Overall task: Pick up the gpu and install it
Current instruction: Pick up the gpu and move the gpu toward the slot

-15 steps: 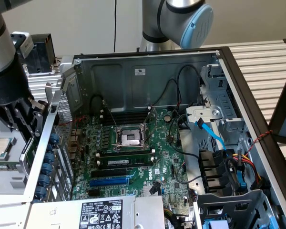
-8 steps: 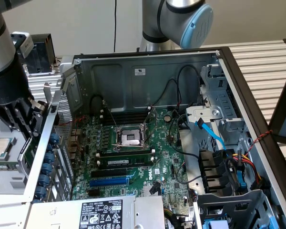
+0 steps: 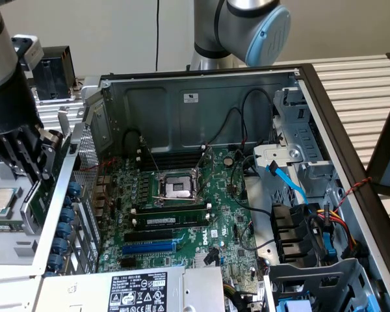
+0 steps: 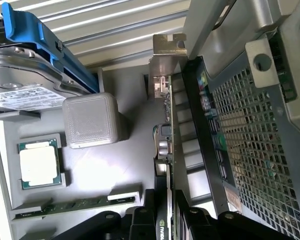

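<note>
Where the grey moulded tray [image 4: 115, 165] lies just outside the open metal computer case [image 3: 201, 97], its pockets hold four things. Nearest the gripper is a long thin green memory stick [image 4: 75, 205], then a square silver-topped processor chip [image 4: 38, 163] and a pale grey square block [image 4: 92, 120]. Farthest off is a grey labelled hard drive [image 4: 25, 92] in a blue plastic caddy [image 4: 35, 35].

In the exterior view the case holds a silver power supply with a white label [image 3: 140, 289] at the front. Behind it lies a green motherboard [image 3: 182, 231] carrying a blue slot [image 3: 149, 247], two seated dark memory modules [image 3: 169, 216] and a silver-framed processor socket [image 3: 180, 188]. On the exterior view's right, a grey drive cage [image 3: 292, 162] trails blue, red and yellow cables [image 3: 325, 221].

The black-fingered gripper [image 4: 166, 222] stands over the tray, outside the case on the exterior view's left. Its fingers [image 4: 140, 220] are narrowed onto both faces of the gpu [image 4: 165, 145], a small green circuit card with a black cooler shroud and a silver end bracket. The card is seen edge-on, with its bracket at the end away from the gripper. It seems firmly clamped, though I cannot tell whether its far end touches the tray.

The case's perforated steel side wall [image 4: 255, 150], lined with blue plastic clips [image 3: 65, 221], runs just beside the gpu and stands between it and the motherboard. Behind the case rises the grey robot arm with a light blue joint cap [image 3: 270, 29].
</note>
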Controlling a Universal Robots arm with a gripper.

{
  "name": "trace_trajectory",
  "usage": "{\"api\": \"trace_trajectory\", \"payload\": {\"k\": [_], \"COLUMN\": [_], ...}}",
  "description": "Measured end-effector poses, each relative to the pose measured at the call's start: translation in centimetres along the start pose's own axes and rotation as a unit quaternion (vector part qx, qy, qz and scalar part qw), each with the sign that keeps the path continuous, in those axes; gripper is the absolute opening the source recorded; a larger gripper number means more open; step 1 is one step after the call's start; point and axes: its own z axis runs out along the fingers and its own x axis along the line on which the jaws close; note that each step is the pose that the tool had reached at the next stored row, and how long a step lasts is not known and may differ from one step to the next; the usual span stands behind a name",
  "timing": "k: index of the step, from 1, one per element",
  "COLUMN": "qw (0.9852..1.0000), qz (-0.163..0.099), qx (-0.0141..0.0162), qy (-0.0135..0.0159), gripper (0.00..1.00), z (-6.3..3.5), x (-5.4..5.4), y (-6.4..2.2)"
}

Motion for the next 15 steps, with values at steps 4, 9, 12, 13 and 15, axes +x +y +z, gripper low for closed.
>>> {"api": "trace_trajectory", "payload": {"k": [4,9,12,13,15], "qw": [1.0,1.0,1.0,1.0,1.0], "qz": [0.0,0.0,0.0,0.0,0.0], "qx": [-0.0001,-0.0001,0.0,-0.0001,-0.0001], "qy": [-0.0001,-0.0001,0.0,-0.0001,-0.0001], "gripper": [0.27,0.27,0.27,0.27,0.27], "z": [-1.71,-3.96,-5.34,-5.79,-6.69], "x": [0.1,0.1,0.2,0.2,0.2], "y": [0.11,0.26,0.36,0.39,0.45]}}
